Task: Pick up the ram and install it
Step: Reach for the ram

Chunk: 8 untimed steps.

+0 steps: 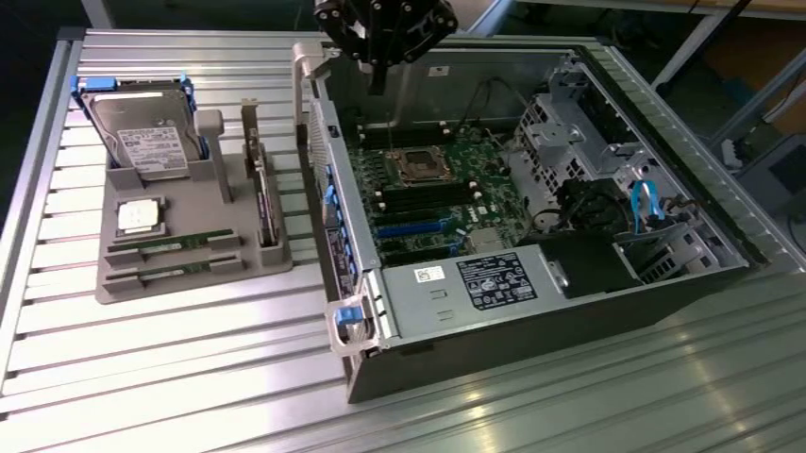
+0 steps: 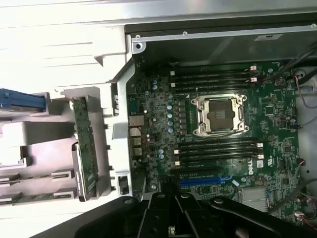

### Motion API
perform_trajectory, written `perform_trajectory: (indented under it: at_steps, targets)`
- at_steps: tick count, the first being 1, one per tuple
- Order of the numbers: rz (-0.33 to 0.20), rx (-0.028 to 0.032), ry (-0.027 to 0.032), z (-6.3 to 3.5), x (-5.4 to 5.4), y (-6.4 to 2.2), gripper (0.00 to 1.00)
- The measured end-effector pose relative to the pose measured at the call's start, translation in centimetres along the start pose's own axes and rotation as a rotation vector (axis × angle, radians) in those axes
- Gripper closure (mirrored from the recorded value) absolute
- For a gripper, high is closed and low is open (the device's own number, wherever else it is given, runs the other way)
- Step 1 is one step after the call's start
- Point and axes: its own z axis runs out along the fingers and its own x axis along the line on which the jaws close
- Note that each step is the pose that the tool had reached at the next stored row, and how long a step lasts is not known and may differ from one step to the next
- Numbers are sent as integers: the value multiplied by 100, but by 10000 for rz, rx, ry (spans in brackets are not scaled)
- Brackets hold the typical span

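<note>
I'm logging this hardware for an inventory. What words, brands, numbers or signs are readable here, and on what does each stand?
"DELL": white logo printed sideways on the motherboard, near the memory slots.
Label on the power supply: lines of print and marks, too small to read.
Label on the hard drive: too small to read.
White sticker on the metal panel beside the power supply: too small to read.

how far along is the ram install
Done: nothing visible; the ram lies in the grey tray and the motherboard's memory slots look empty. In hand: the tool hangs shut above the open case, carrying nothing that I can see. Left: both pickup and install.
</note>
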Motion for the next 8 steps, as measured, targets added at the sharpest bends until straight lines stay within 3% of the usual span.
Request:
perform_trajectory:
  at_steps: [8]
  targets:
    - [0,0,0,-6,366,-28,90]
